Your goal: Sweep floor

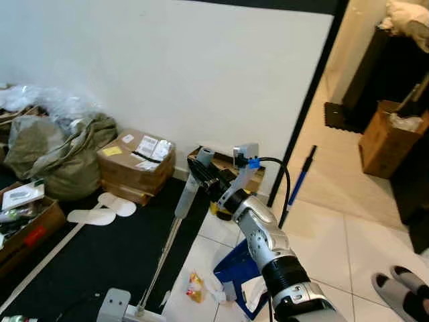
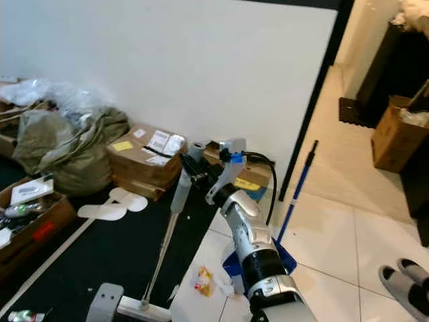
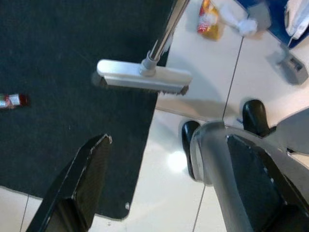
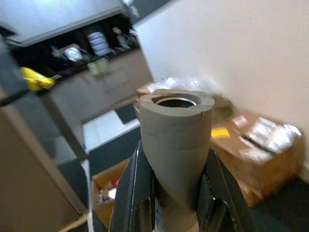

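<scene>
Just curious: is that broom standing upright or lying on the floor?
Nearly upright, leaning: the right gripper clasps the broom by its top, head off the floor.

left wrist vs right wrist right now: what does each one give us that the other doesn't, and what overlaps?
Left wrist: the broom head hovering over the edge of the dark mat and the white tile, a yellow wrapper on the tile, and a small red-labelled item on the mat. The left gripper hangs open above the floor, holding nothing.

Right wrist: the grey foam grip at the handle's top, with the right gripper shut on it, and cardboard boxes along the white wall.

Shared: the same broom, opposite ends, and the dark mat.
</scene>
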